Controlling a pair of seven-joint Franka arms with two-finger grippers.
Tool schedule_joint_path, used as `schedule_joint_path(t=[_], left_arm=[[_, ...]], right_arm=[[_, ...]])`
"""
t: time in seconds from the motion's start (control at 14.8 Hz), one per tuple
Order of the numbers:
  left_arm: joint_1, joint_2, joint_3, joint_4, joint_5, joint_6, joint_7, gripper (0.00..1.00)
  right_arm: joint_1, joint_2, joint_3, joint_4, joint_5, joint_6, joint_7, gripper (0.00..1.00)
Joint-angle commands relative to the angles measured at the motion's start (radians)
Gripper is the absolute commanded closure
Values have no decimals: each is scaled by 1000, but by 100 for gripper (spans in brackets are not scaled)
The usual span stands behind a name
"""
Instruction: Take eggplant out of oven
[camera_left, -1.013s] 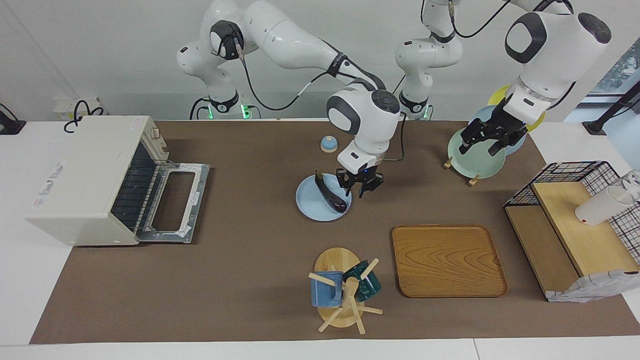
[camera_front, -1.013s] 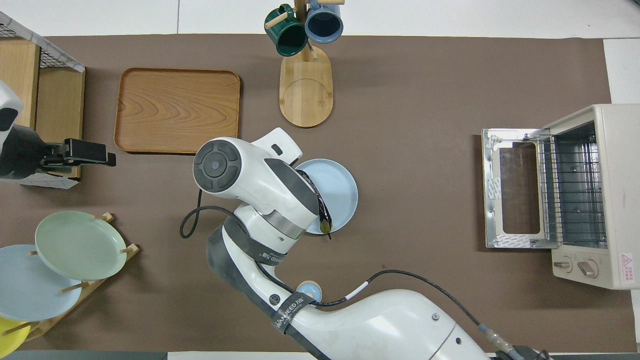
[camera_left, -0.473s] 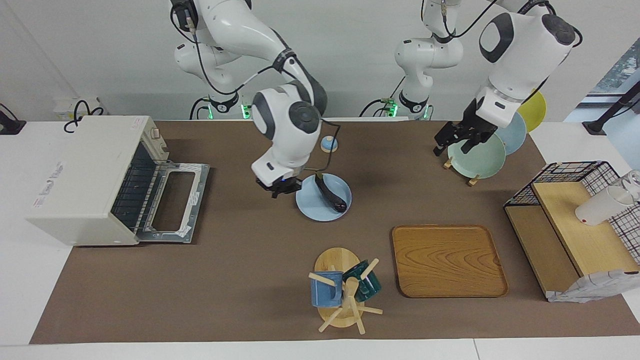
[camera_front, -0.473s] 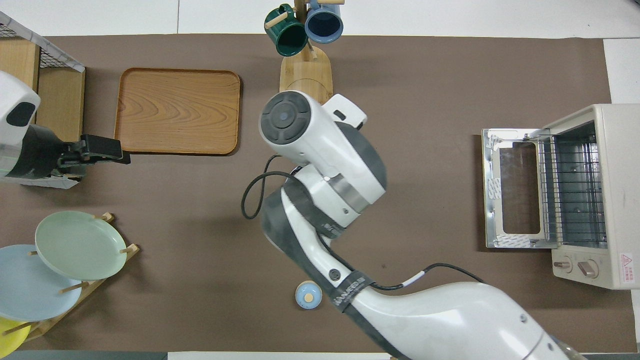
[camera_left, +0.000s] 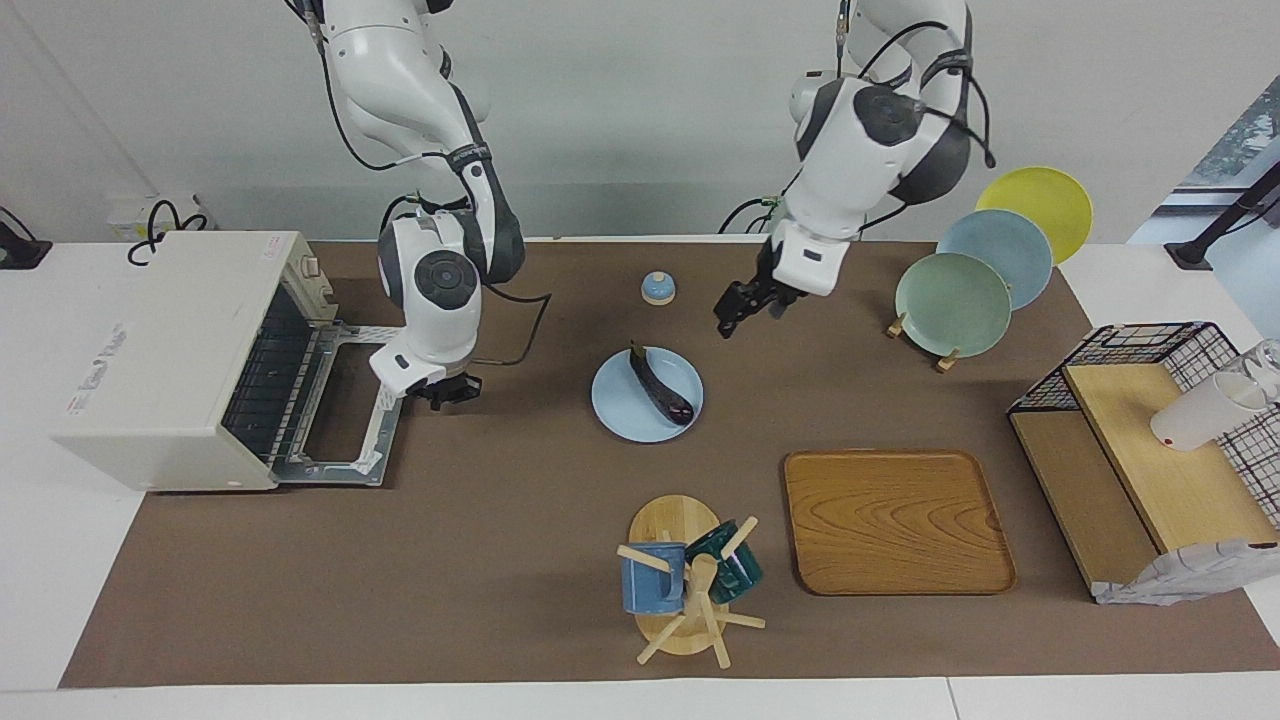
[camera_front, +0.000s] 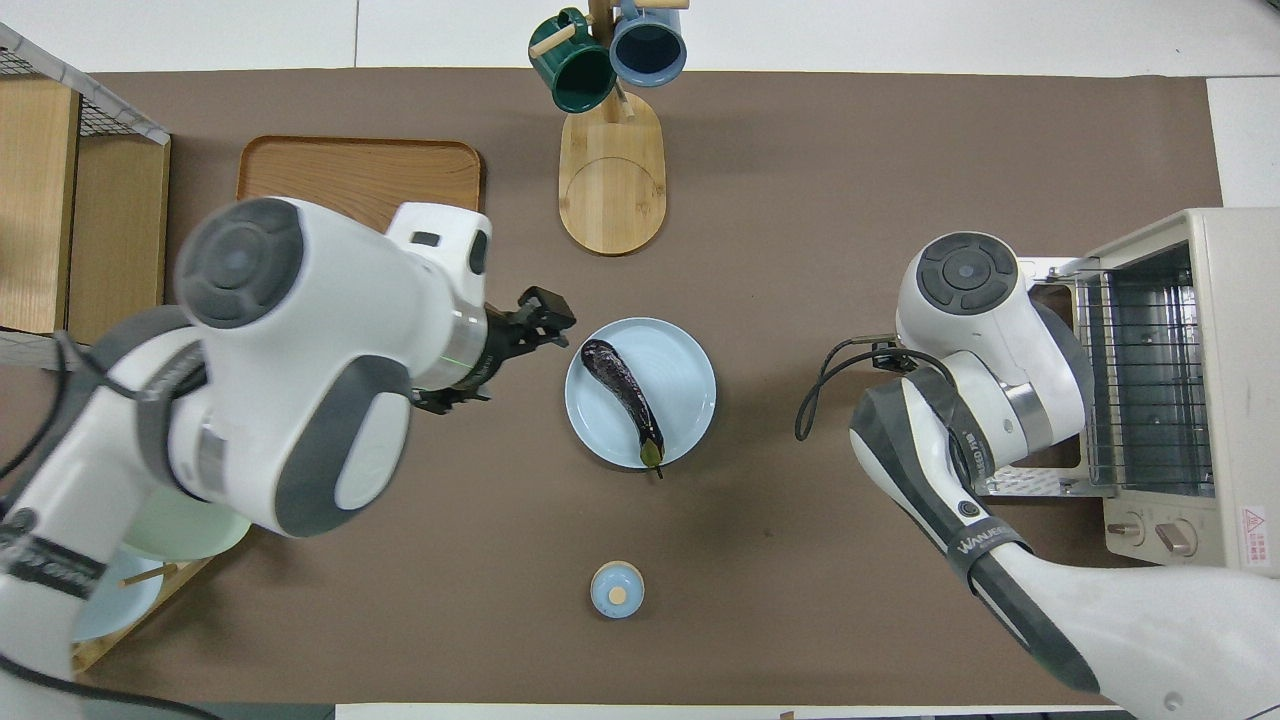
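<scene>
The eggplant (camera_left: 660, 388) (camera_front: 625, 390), dark purple with a green stem tip, lies across a light blue plate (camera_left: 620, 405) (camera_front: 685, 370) at the middle of the mat. It is outside the oven (camera_left: 170, 350) (camera_front: 1215, 390). The oven stands at the right arm's end of the table with its glass door (camera_left: 345, 405) dropped open and its wire rack (camera_front: 1145, 380) bare. My right gripper (camera_left: 447, 392) hangs shut and holds nothing, just beside the door's free edge. In the overhead view its own hand hides it. My left gripper (camera_left: 745, 318) is open, in the air beside the plate.
A small blue bell (camera_left: 657, 288) sits nearer to the robots than the plate. A mug tree (camera_left: 690, 580) and a wooden tray (camera_left: 895, 520) lie farther out. A rack of plates (camera_left: 975, 280) and a wire shelf (camera_left: 1150, 430) with a white cup stand at the left arm's end.
My right gripper has shut and swung from the plate to the oven door's edge. The left arm has swung from the plate rack toward the middle. The eggplant has stayed on the plate.
</scene>
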Motion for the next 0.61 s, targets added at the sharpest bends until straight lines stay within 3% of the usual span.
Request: schedule_joint_path(t=[0.0,0.34,0.54], left_arm=[[-74,84,20,2,40,94,-154,2],[-144,238,20,48,142,144,-193,2],[-144,276,22,50,172,195,-191,2]], right_arm=[[-50,-3,17,-27,-27,51,-27,100],[-78,5,17,-46,-61,77,-41,100],[-89,5,17,-40,-139,65,-91,100]])
